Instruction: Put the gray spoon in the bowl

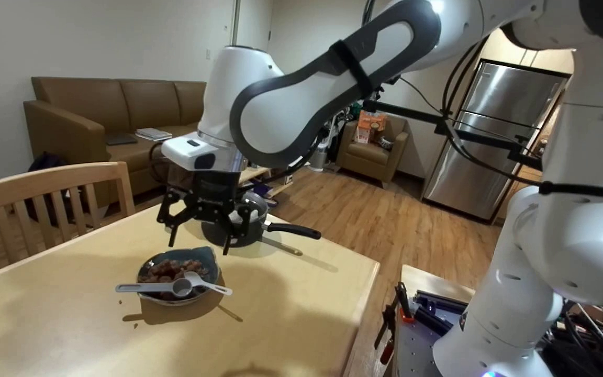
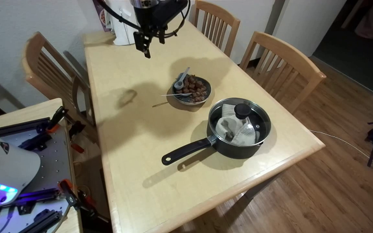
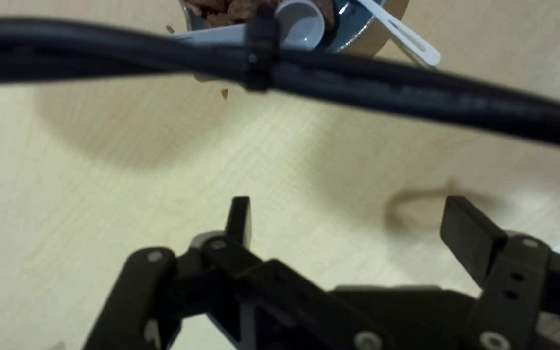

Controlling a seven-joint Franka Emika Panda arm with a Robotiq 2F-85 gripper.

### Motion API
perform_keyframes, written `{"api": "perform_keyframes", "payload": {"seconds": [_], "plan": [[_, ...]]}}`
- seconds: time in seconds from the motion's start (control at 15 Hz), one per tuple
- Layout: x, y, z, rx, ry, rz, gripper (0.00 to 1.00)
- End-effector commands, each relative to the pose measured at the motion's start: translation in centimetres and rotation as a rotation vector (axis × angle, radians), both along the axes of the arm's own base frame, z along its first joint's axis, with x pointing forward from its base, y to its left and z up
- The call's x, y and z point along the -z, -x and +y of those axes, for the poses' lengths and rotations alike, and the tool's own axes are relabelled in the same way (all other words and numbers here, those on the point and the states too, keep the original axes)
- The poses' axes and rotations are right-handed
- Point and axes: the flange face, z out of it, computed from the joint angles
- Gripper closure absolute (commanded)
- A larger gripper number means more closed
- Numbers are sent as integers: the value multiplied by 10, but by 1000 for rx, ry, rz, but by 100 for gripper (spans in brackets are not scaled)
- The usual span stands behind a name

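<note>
The shallow round bowl (image 1: 208, 258) stands on the table and holds brown pieces. Its inside looks dark bluish. It also shows in an exterior view (image 2: 208, 86) and at the top edge of the wrist view (image 3: 350, 22). The gray spoon (image 1: 147, 287) rests in the bowl, its scoop on the pieces and its straight handle over the rim. It shows in an exterior view (image 2: 182, 78) and partly behind a cable in the wrist view (image 3: 305, 26). My gripper (image 1: 199, 246) is open and empty, above the table beside the bowl; it shows in both exterior views (image 2: 154, 48) and the wrist view (image 3: 348, 206).
A whiter spoon (image 1: 211, 285) also lies in the bowl, its handle over the rim on another side. A black pan (image 2: 238, 152) with a glass lid and cloth inside stands near the bowl. Chairs (image 2: 282, 61) line the table. A black cable (image 3: 358, 80) crosses the wrist view.
</note>
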Motion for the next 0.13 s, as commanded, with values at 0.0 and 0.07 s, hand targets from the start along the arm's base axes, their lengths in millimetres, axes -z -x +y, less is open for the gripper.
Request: {"api": "perform_keyframes", "payload": {"seconds": [0.0, 0.07], "plan": [[-2, -1, 2, -16, 1, -3, 0], [-2, -2, 2, -25, 2, -4, 0]]}}
